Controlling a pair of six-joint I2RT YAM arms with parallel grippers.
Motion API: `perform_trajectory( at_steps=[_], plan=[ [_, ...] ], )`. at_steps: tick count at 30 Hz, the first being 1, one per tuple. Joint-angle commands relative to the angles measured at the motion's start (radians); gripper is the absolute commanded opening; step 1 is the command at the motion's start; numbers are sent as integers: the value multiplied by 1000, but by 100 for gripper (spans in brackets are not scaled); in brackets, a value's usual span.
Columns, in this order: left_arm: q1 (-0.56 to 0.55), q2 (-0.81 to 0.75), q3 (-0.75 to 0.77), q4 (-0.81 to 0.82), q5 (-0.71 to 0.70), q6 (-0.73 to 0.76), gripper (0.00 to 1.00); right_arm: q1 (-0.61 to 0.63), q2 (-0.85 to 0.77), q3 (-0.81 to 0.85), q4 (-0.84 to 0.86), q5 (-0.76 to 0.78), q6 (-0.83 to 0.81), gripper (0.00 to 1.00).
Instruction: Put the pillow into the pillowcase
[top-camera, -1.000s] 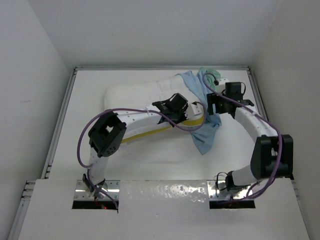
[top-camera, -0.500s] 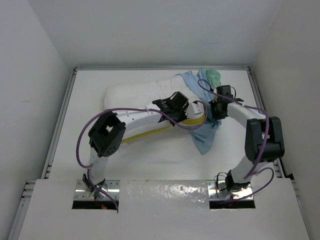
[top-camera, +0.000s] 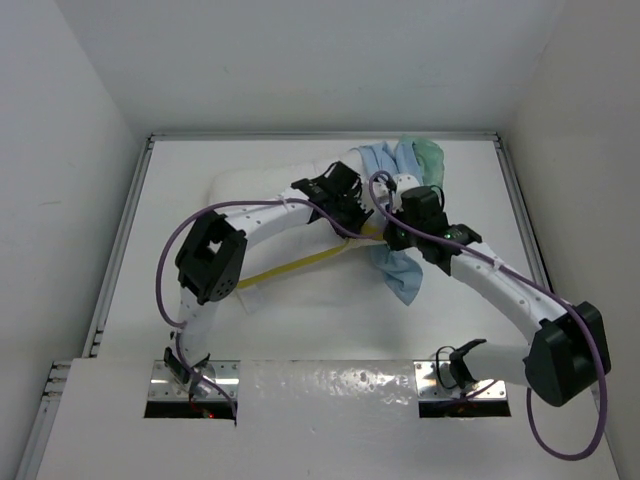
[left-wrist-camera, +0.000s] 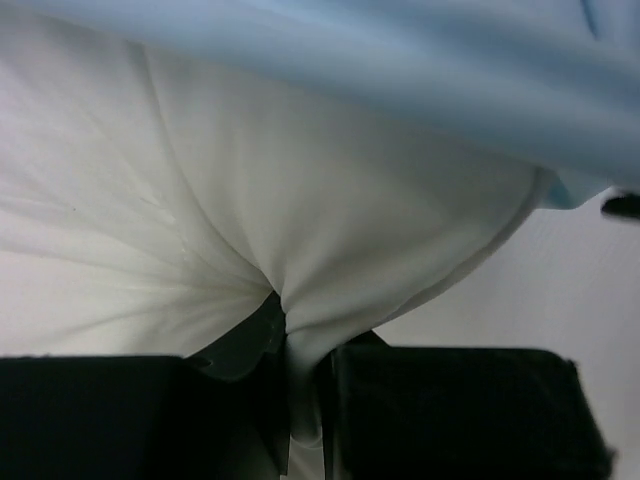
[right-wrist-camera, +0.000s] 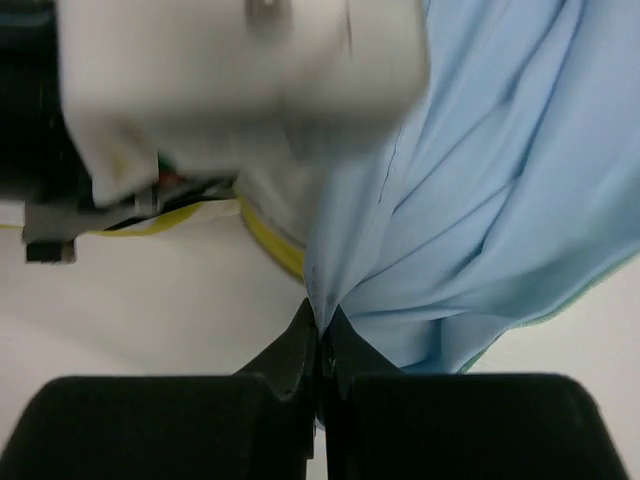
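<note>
My right pincer (right-wrist-camera: 320, 345), clamped on the pillowcase (right-wrist-camera: 500, 200), had swung left toward my left pincer (left-wrist-camera: 300, 400), clamped on the pillow (left-wrist-camera: 300, 200), which I judged drew the cover slightly farther on.

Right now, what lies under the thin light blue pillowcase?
The right end of the large white quilted pillow runs under the light blue pillowcase; how far it reaches is covered.

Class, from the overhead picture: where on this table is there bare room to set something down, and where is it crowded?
Bare table runs from the yellow edge of the pillow to the near side, and along the left side. Crowded at far centre-right: the left gripper pinches the pillow, the right gripper the pillowcase.
</note>
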Motion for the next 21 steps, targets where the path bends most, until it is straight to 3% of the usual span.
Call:
perform_trajectory(
  at_steps=[1, 8, 17, 20, 21],
  plan=[
    [63, 25, 73, 112, 154, -160, 0, 32, -31, -36, 109, -201, 137, 0],
    [126, 1, 42, 186, 269, -291, 0, 32, -137, -211, 443, -281, 287, 0],
    [95, 42, 129, 108, 215, -254, 4, 15, 101, -268, 514, -283, 269, 0],
    [98, 31, 181, 19, 212, -174, 40, 14, 112, -227, 404, -281, 235, 50],
    [99, 27, 212, -79, 202, -138, 59, 15, 80, -223, 387, -266, 222, 70]
  ],
)
